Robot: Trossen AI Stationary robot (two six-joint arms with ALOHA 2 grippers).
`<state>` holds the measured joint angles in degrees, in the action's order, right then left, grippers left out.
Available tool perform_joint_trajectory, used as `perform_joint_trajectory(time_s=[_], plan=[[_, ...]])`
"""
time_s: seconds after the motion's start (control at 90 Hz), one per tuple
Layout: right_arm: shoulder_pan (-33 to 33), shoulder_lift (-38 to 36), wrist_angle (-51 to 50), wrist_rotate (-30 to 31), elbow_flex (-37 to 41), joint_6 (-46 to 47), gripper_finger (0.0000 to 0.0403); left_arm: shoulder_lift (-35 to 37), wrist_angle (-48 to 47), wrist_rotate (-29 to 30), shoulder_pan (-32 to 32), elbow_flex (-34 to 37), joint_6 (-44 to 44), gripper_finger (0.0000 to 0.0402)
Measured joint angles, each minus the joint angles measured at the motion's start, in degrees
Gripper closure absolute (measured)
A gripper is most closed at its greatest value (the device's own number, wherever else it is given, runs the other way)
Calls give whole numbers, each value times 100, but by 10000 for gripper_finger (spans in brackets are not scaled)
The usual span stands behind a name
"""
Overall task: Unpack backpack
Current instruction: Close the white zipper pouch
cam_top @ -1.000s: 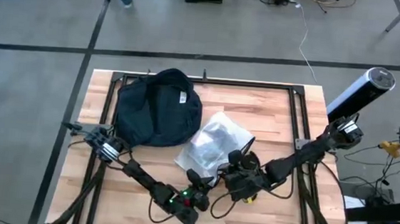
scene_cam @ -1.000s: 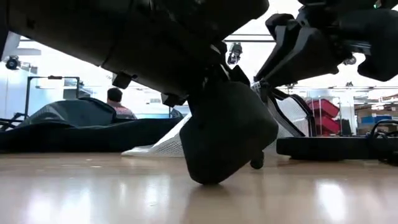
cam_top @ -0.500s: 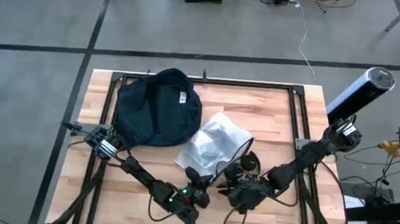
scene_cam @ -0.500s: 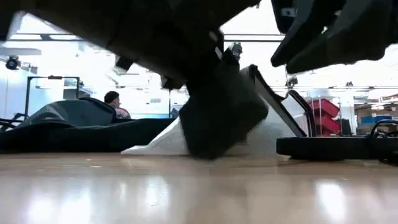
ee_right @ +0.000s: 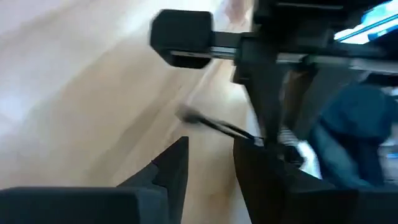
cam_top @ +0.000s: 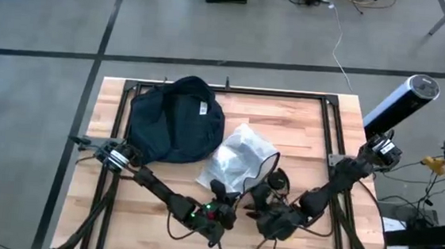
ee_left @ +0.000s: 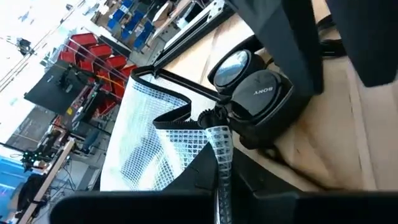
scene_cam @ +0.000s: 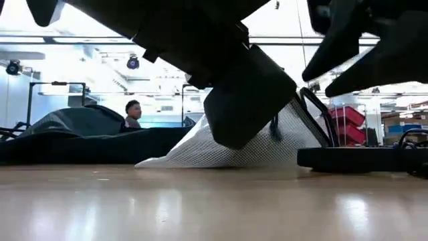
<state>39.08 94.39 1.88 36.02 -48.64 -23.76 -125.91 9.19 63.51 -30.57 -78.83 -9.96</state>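
Note:
The dark navy backpack (cam_top: 173, 121) lies slumped on the table's far left, and no gripper touches it. A silvery-grey mesh pouch (cam_top: 241, 159) lies to its right, near the table's middle. My left gripper (cam_top: 221, 196) is shut on the pouch's near end. Black headphones (cam_top: 275, 181) with cables lie on the table just right of the pouch. My right gripper (cam_top: 261, 215) hovers open near the table's front, right of the left gripper, with nothing between its fingers (ee_right: 176, 163). My left gripper pinches a narrow strip of the pouch's mesh edge (ee_left: 219, 144) between its two fingers, at the pouch's near end. That end is raised off the table (scene_cam: 289, 124). The pouch slopes down from it, and its far-left edge (scene_cam: 167, 161) rests on the wood.
A black metal frame (cam_top: 225, 90) runs round the tabletop. The headphone cables (cam_top: 260, 171) loop beside the pouch. A dark cylinder (cam_top: 399, 103) stands off the table's far right corner. A person (scene_cam: 132, 114) shows in the room behind.
My left gripper has risen with the pouch's near end, so the pouch now stands up like a tent while its far edge stays on the table. My right gripper has moved toward the table's near edge, away from the headphones.

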Motion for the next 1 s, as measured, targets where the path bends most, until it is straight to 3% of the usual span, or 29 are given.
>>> perform_joint_trajectory(time_s=[0.133, 0.244, 0.311, 0.411, 0.544, 0.744, 1.0], plan=[[-129, -8, 105, 734, 0, 1016, 309, 2, 7, 4, 2, 0, 21, 402], [-349, -7, -83, 258, 0, 1960, 323, 2, 1, 9, 4, 0, 42, 402], [-383, 70, -116, -71, 0, 1776, 330, 2, 3, 6, 4, 0, 44, 402], [-383, 247, -121, -2, 2, 1490, 338, 7, 3, -23, 3, 0, 51, 402], [-586, 401, -105, -57, 2, 2328, 348, 7, -22, -46, 13, 0, 143, 402], [-805, 398, 373, -1192, 4, 2525, 354, 10, -19, -64, 62, 14, 207, 402], [-716, 193, 525, -1201, 4, 1903, 323, 13, -125, -70, 61, 57, 324, 401]])
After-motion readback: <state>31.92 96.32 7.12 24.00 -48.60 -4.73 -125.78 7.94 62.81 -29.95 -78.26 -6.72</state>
